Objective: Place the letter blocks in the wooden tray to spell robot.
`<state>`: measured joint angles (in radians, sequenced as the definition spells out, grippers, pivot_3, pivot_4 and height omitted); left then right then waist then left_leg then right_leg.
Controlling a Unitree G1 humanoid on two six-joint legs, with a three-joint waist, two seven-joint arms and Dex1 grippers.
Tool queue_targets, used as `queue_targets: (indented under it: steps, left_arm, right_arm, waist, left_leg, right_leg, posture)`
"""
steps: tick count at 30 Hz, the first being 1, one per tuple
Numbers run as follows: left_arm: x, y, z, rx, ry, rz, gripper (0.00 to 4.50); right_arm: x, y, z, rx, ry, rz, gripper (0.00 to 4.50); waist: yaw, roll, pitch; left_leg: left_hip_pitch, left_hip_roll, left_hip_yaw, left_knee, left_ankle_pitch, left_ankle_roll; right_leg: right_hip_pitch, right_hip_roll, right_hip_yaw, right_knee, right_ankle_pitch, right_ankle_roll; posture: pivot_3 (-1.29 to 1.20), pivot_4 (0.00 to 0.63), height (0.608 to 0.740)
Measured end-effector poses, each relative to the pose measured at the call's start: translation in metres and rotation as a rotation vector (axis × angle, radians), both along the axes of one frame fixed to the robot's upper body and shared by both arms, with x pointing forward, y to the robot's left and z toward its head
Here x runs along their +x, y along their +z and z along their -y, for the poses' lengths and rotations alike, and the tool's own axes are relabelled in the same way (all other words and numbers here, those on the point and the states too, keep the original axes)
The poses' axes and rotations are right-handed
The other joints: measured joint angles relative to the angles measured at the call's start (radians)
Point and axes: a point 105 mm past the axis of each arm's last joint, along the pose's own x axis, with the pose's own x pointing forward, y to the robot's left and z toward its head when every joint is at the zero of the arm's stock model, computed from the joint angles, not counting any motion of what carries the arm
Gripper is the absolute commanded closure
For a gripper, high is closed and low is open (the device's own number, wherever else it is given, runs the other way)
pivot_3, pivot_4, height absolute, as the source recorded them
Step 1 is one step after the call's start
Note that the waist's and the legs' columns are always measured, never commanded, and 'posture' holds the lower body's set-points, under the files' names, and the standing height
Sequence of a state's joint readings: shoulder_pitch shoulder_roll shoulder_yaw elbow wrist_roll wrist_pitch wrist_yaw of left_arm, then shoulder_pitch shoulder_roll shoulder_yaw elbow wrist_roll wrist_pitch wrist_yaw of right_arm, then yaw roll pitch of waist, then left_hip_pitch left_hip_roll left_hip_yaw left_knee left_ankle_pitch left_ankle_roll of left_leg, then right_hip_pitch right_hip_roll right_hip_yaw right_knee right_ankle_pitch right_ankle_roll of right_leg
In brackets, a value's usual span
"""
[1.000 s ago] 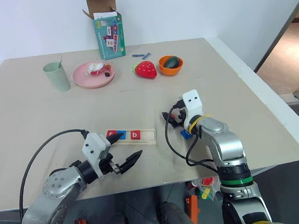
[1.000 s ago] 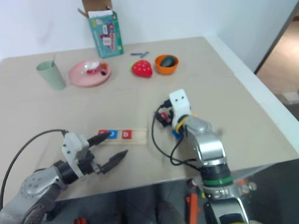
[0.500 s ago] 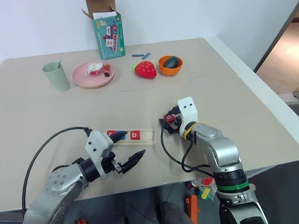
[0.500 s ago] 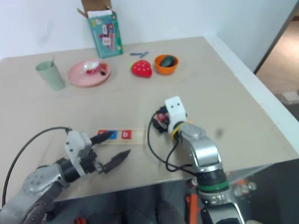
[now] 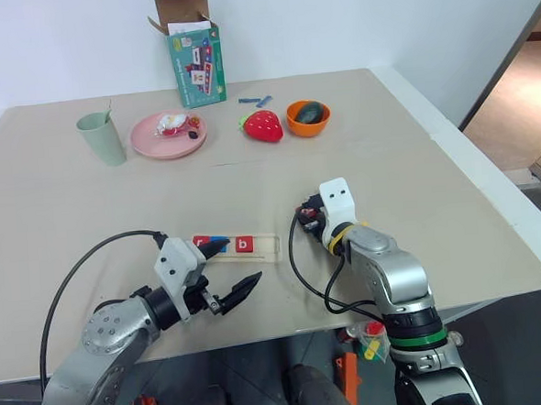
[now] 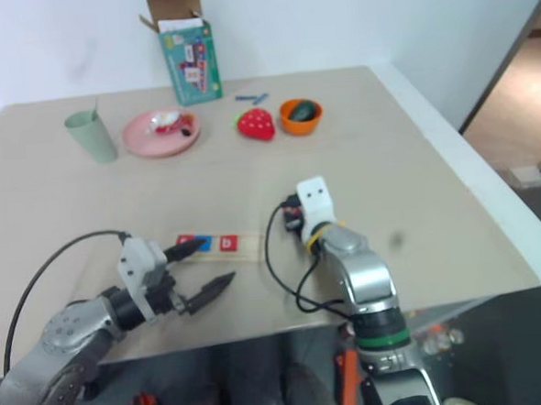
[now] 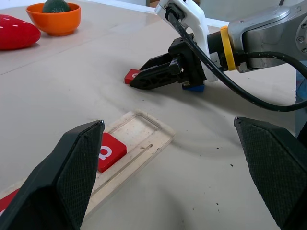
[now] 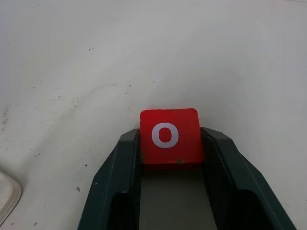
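I see the red o block [image 8: 169, 136] lying flat on the table [image 5: 416, 171], just off the right end of the wooden tray [image 5: 255, 247]; the right gripper [image 8: 169, 158] has a finger [image 8: 120, 182] pressed to each side of it, so I read it as pinching that tile; from the left wrist view the same gripper [image 7: 144, 79] lies low on the table with the red tile at its tips and a blue block [image 7: 194, 87] tucked right under its body. In the tray I count three tiles at the left and middle: a red one [image 5: 200, 242] at the left end, a blue one [image 5: 219, 242] beside it partly hidden by a black fingertip, then the red b block [image 5: 244, 244]; the right part of the groove is bare wood. The left gripper [image 5: 230, 267] hovers at the tray's near left side with its two fingers spread wide, one tip over the blue tile, the other pointing past the tray's near edge. Well beyond the tray, toward the far edge, I see a green cup [image 5: 101, 138], a pink plate [image 5: 152, 141], a toy strawberry [image 5: 263, 126], an orange bowl [image 5: 309, 118] with something dark in it, thin blue sticks [image 5: 257, 100], and an open cardboard box [image 5: 193, 51].
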<state>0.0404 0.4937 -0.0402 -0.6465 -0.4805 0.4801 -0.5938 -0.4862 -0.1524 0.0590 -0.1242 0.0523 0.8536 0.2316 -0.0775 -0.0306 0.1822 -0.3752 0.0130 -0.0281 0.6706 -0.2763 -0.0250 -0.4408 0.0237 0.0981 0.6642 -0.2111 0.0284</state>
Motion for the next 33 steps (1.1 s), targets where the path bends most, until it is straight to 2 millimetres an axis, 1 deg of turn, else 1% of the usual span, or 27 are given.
queue_targets:
  steps: [3,5,8,11,20,21,25,27,28,30,32,33]
  left_arm:
    - [0.0,0.0,0.0,0.003,-0.001,-0.001,0.0]
    - [0.0,-0.001,-0.001,0.009,0.0,-0.004,0.0]
    - [-0.001,-0.003,-0.002,0.017,-0.001,-0.008,0.0]
    - [-0.001,-0.003,-0.003,0.025,-0.001,-0.009,0.0]
    - [-0.002,-0.007,-0.003,0.049,-0.021,-0.014,0.0]
    - [-0.002,-0.007,-0.003,0.051,-0.021,-0.013,0.0]
    - [-0.003,-0.007,-0.002,0.054,-0.031,-0.013,0.0]
    - [-0.003,-0.007,-0.002,0.059,-0.03,-0.011,0.0]
    - [-0.003,-0.007,-0.003,0.062,-0.029,-0.01,0.0]
    - [-0.002,-0.007,-0.003,0.068,-0.027,-0.005,0.0]
    - [-0.002,-0.007,-0.003,0.071,-0.029,0.004,0.0]
    - [-0.002,-0.007,-0.002,0.071,-0.03,0.007,0.0]
  right_arm:
    - [-0.015,0.011,-0.003,-0.006,0.024,0.008,3.29]
    - [-0.027,0.016,-0.001,-0.016,0.029,-0.003,3.29]
    - [-0.043,0.013,0.0,-0.019,0.032,-0.053,3.29]
    - [-0.054,0.01,-0.001,-0.023,0.043,-0.087,3.29]
    - [-0.062,0.002,-0.006,-0.008,0.075,-0.159,3.29]
    - [-0.062,0.002,-0.007,-0.006,0.078,-0.162,2.25]
    - [-0.062,0.004,-0.008,-0.002,0.092,-0.153,0.86]
    - [-0.06,0.011,-0.006,-0.014,0.113,-0.132,0.2]
    - [-0.058,0.016,-0.004,-0.024,0.123,-0.116,0.04]
    - [-0.055,0.031,-0.001,-0.052,0.18,-0.072,0.04]
    - [-0.051,0.062,0.004,-0.106,0.3,0.018,0.04]
    - [-0.05,0.071,0.004,-0.12,0.34,0.046,0.04]
  waist:
    - [0.0,0.0,0.0]
    - [0.0,0.0,0.0]
    - [0.0,0.0,0.0]
    - [0.0,0.0,0.0]
    - [0.0,0.0,0.0]
    - [0.0,0.0,0.0]
    - [0.0,0.0,0.0]
    - [0.0,0.0,0.0]
    - [0.0,0.0,0.0]
    - [0.0,0.0,0.0]
    - [0.0,0.0,0.001]
    - [0.0,0.0,0.001]
  left_leg:
    - [0.0,0.0,-0.001,-0.001,0.0,0.0]
    - [-0.001,0.0,-0.001,-0.001,0.0,0.0]
    - [0.0,0.0,-0.001,-0.001,0.0,0.0]
    - [0.0,0.0,-0.001,-0.001,0.0,0.0]
    - [0.0,0.0,-0.001,-0.001,0.0,0.0]
    - [0.0,0.0,-0.001,-0.001,0.0,0.0]
    - [0.0,0.0,0.0,-0.001,0.0,0.0]
    - [0.0,0.0,0.0,-0.001,0.0,0.0]
    - [0.0,0.0,0.0,-0.001,0.0,0.0]
    - [0.0,-0.001,0.0,-0.001,0.0,0.0]
    - [0.0,-0.001,0.0,-0.001,0.0,0.0]
    - [0.0,0.0,0.0,-0.001,-0.001,0.0]
  right_leg:
    - [0.0,0.0,0.0,0.0,0.0,0.0]
    - [0.0,0.0,0.0,-0.001,-0.001,0.0]
    - [0.0,-0.001,0.0,-0.001,-0.001,0.0]
    - [0.0,0.0,0.0,-0.001,-0.001,0.0]
    - [0.0,0.0,0.0,-0.001,-0.001,0.0]
    - [0.0,0.0,-0.001,-0.001,-0.001,0.0]
    - [0.0,0.0,0.0,-0.001,-0.001,0.0]
    - [0.0,0.0,0.0,-0.001,-0.001,0.0]
    - [0.0,0.0,0.0,-0.001,-0.001,0.0]
    - [0.0,0.0,0.0,-0.001,-0.001,0.0]
    - [0.0,0.0,0.0,-0.002,-0.001,0.0]
    - [0.0,0.0,0.0,-0.002,-0.001,0.0]
  posture:
    - [0.0,0.15,0.74]
    - [0.0,0.15,0.74]
    - [0.0,0.15,0.74]
    - [0.0,0.15,0.74]
    - [0.0,0.15,0.74]
    - [0.0,0.15,0.74]
    - [0.0,0.15,0.74]
    - [0.0,0.15,0.74]
    - [0.0,0.15,0.74]
    - [0.0,0.15,0.74]
    - [0.0,0.15,0.74]
    - [0.0,0.15,0.74]
